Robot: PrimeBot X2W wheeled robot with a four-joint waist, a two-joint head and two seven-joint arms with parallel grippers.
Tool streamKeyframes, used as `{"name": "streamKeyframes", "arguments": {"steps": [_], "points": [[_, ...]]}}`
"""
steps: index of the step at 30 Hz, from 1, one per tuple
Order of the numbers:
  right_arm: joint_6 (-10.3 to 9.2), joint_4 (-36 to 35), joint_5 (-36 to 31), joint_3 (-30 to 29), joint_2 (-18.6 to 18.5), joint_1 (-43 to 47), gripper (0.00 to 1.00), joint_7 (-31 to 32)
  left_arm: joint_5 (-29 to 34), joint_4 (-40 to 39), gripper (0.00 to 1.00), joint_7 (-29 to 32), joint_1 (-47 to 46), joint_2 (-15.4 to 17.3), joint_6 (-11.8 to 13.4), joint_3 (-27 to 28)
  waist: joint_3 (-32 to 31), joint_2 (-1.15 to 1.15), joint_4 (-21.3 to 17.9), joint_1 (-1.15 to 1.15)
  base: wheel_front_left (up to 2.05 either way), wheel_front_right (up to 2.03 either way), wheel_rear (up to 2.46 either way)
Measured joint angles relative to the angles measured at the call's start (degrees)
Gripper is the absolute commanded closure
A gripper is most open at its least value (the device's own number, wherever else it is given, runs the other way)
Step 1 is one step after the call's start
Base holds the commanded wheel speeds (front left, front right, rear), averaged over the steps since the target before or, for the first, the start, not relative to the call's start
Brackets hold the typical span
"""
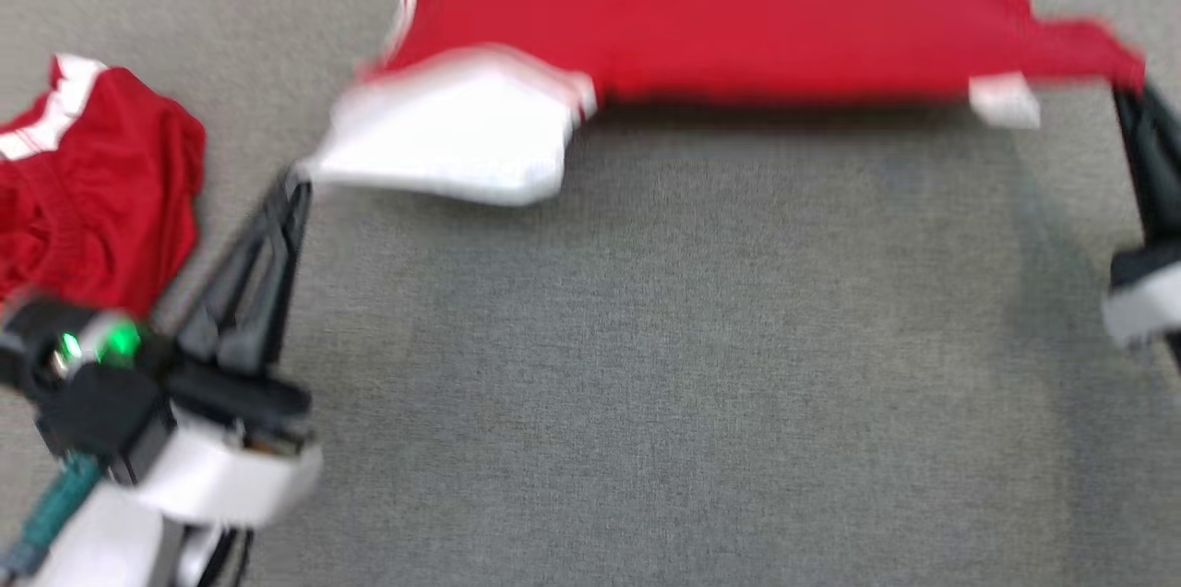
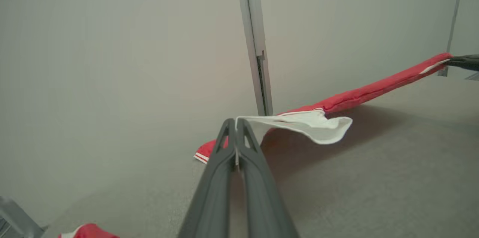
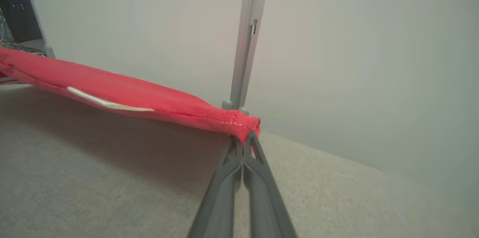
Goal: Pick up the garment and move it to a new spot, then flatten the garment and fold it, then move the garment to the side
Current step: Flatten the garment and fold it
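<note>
We're flattening: left tool [image 1: 295, 188] & right tool [image 1: 1130, 100] each clamped on a garment [image 1: 720, 5] corner, cloth tight above the surface [image 1: 646, 338]; next, prob. lower both together.

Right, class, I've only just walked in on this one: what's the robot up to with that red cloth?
The robot holds a red fabric garment with white trim stretched between both arms. Its left gripper is shut on the white corner panel, and its right gripper is shut on the opposite red corner. The held edge hangs taut above the grey fabric surface. A second, crumpled red garment with white stripes lies apart at the robot's left.
</note>
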Motion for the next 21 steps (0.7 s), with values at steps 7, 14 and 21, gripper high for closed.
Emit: {"name": "streamKeyframes", "arguments": {"steps": [7, 14, 21], "points": [[0.00, -1.62, 1.32, -3.45, 0.67, 20.00, 1.00, 0.00, -1.07, -0.88, 1.00, 0.00, 17.36, -1.78, -1.34, 0.29, -7.99, 0.00, 0.74, 0.00, 0.00, 0.00, 0.00], [0.00, -4.54, 0.97, -6.90, 0.73, 30.03, 1.00, 0.00, -2.24, -3.98, 1.00, 3.81, 27.25, 1.30, -2.50, -1.96, -12.25, 0.00, 0.97, 0.00, 0.00, 0.00, 0.00], [0.00, -7.65, 1.54, -7.83, 0.04, 35.54, 1.00, 0.00, -4.22, -10.00, 1.00, 11.16, 31.30, 4.75, -2.30, -1.66, -13.19, 0.00, 0.56, 0.00, 0.00, 0.00, 0.00]]}}
